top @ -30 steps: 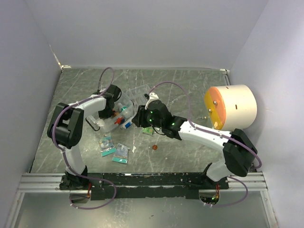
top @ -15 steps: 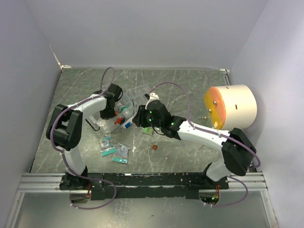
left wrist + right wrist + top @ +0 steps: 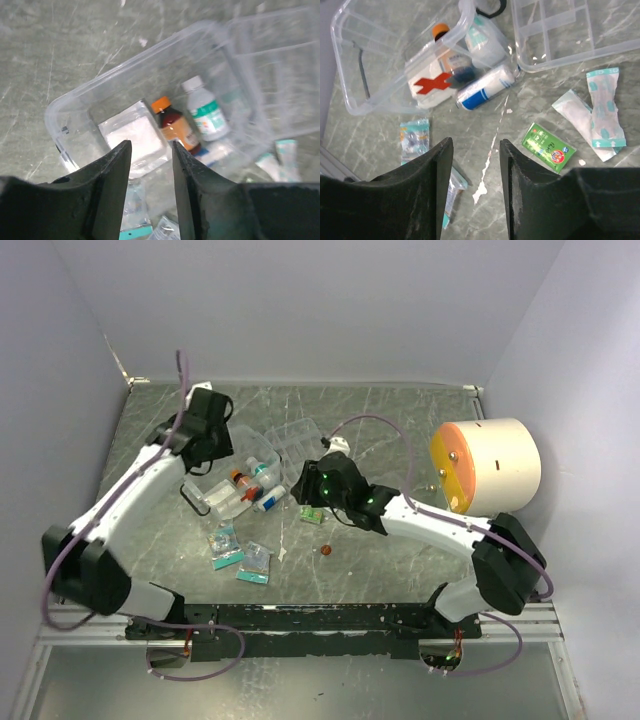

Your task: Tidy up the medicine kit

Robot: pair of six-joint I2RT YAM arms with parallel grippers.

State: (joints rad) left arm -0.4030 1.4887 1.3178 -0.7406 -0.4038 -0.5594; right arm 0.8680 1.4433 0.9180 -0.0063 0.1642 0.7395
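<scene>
The left jaws hang parted and empty over the medicine kit point(image 3: 55, 107), the right jaws likewise above the bench point(image 3: 535, 97) beside it.

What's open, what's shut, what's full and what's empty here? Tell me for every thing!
Box: open, no lid on, bottles inside.
Brown bottle: orange cap on, lying in the box.
White bottle: cap on, lying in the box.
Tray: out of the box, looks empty.
Bandage roll: rolled up, on its side.
Left gripper: open, empty.
Right gripper: open, empty.
</scene>
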